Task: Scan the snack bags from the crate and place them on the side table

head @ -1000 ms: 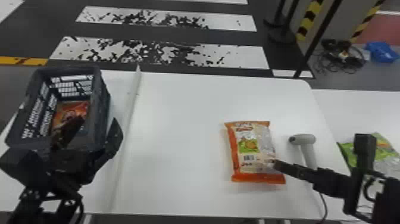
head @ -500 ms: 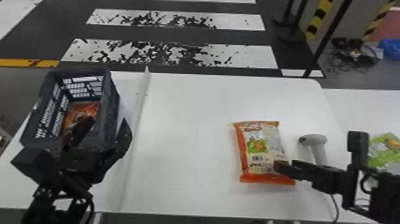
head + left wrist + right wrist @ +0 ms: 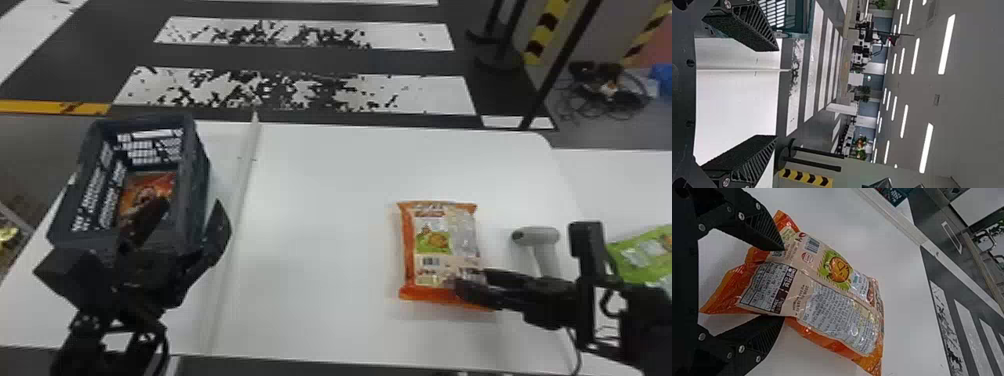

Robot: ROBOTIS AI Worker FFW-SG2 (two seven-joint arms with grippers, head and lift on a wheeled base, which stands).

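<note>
Your left gripper [image 3: 191, 202] gaped wide, holding nothing, near the crate [image 3: 201, 165]; your right gripper [image 3: 460, 281] stood well parted about the orange snack bag [image 3: 436, 244]'s end (bag on the white table [image 3: 325, 225]).

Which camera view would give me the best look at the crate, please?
The head view: it takes in most of the crate, even the snack bag inside. The left wrist view catches part of it; the right wrist view, a small piece.

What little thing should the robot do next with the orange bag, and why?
Maybe gently close the right hand: its fingers are apart, with one end of the orange bag between them, so squeezing might give it a grip for lifting.
</note>
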